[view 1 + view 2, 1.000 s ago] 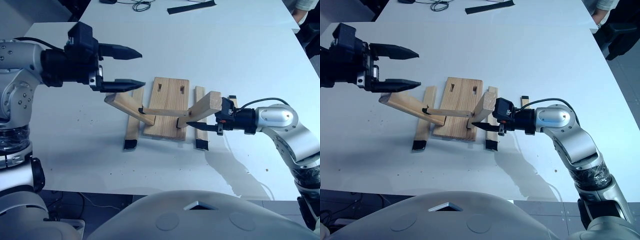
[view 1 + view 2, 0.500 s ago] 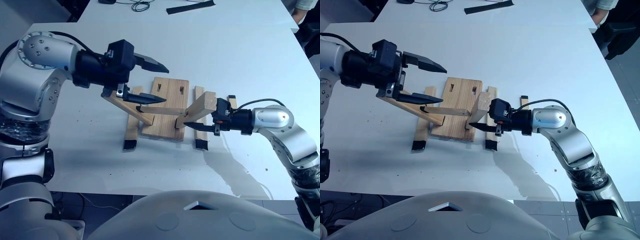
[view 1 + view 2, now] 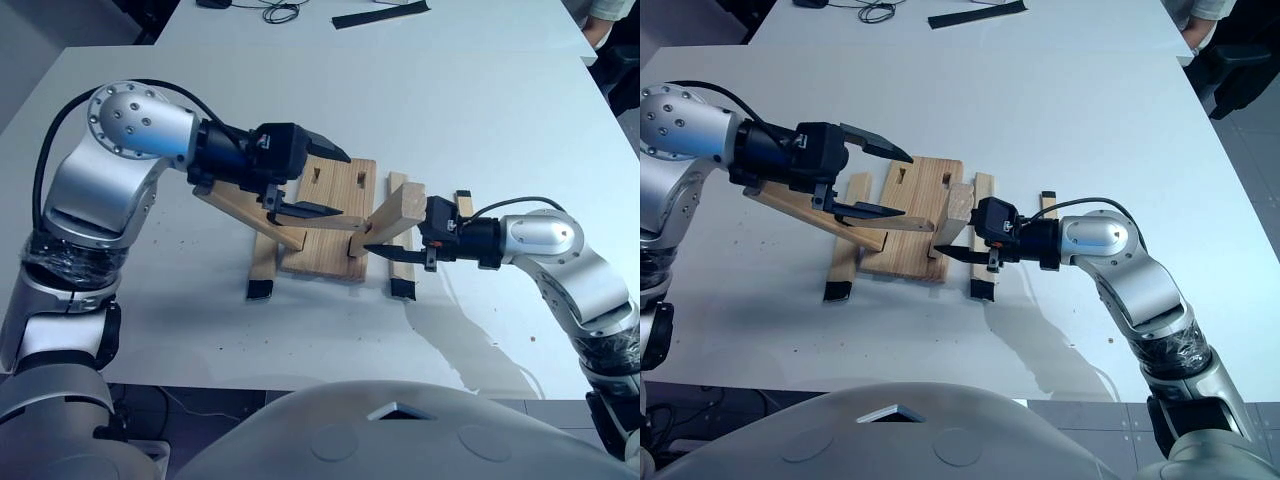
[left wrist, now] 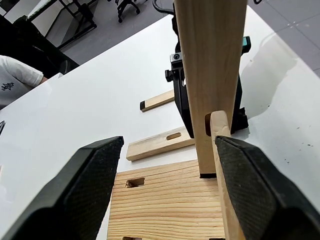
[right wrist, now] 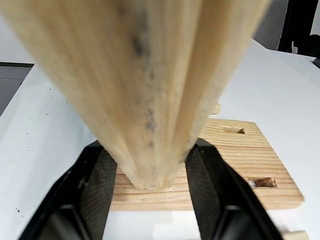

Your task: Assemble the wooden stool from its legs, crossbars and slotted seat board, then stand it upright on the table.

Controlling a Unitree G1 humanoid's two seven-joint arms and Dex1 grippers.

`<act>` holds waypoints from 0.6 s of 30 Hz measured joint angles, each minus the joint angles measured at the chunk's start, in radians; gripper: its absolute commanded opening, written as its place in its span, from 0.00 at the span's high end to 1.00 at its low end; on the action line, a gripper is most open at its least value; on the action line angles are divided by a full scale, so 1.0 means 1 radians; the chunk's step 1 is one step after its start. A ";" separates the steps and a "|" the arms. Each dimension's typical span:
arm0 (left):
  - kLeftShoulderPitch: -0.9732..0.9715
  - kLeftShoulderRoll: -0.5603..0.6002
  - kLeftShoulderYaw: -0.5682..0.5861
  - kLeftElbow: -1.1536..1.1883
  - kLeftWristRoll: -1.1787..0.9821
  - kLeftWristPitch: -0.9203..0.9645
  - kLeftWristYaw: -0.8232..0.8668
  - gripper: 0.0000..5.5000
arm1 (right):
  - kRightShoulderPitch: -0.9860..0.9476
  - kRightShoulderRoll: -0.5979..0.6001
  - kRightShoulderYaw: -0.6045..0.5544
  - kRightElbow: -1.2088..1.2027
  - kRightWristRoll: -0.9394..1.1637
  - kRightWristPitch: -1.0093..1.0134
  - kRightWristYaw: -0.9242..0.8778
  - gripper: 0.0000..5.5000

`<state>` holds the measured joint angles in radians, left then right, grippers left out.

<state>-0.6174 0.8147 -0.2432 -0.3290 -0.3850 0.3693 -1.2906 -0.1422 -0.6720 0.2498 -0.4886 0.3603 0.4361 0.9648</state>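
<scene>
The slotted seat board (image 3: 330, 190) lies flat on the white table (image 3: 480, 110). Above it, two legs joined by a thin crossbar (image 3: 325, 223) are held tilted. My right gripper (image 3: 393, 235) is shut on the right leg (image 3: 398, 208), which looms close in the right wrist view (image 5: 150, 75) between both fingers (image 5: 97, 190). The left leg (image 3: 235, 205) slants under my left wrist. My left gripper (image 3: 345, 185) is open over the board, touching nothing. In the left wrist view it (image 4: 169, 145) faces the right leg (image 4: 210, 75), with the crossbar (image 4: 222, 175) beside one finger.
Two more legs lie flat beside the board, one (image 3: 264, 262) on its left and one (image 3: 401, 262) on its right, both with black feet. A short bar (image 3: 464, 201) lies behind my right gripper. A black strip (image 3: 383, 14) and cables (image 3: 285, 10) lie at the far edge.
My left arm has swung right, carrying its open gripper from the left leg's outer end to above the crossbar and board. My right gripper has shifted slightly left with its leg.
</scene>
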 measured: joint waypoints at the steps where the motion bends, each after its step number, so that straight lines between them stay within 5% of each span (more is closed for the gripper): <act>1: 0.003 0.000 -0.001 -0.005 0.001 -0.006 0.000 0.38 | -0.001 0.000 0.002 0.000 -0.002 -0.002 0.000 0.63; 18: -0.002 -0.032 -0.038 0.000 0.051 -0.037 -0.004 0.38 | -0.008 0.000 0.019 -0.003 -0.014 -0.007 -0.002 0.63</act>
<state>-0.6191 0.7824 -0.2814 -0.3294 -0.3342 0.3322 -1.2948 -0.1507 -0.6717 0.2688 -0.4916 0.3459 0.4287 0.9633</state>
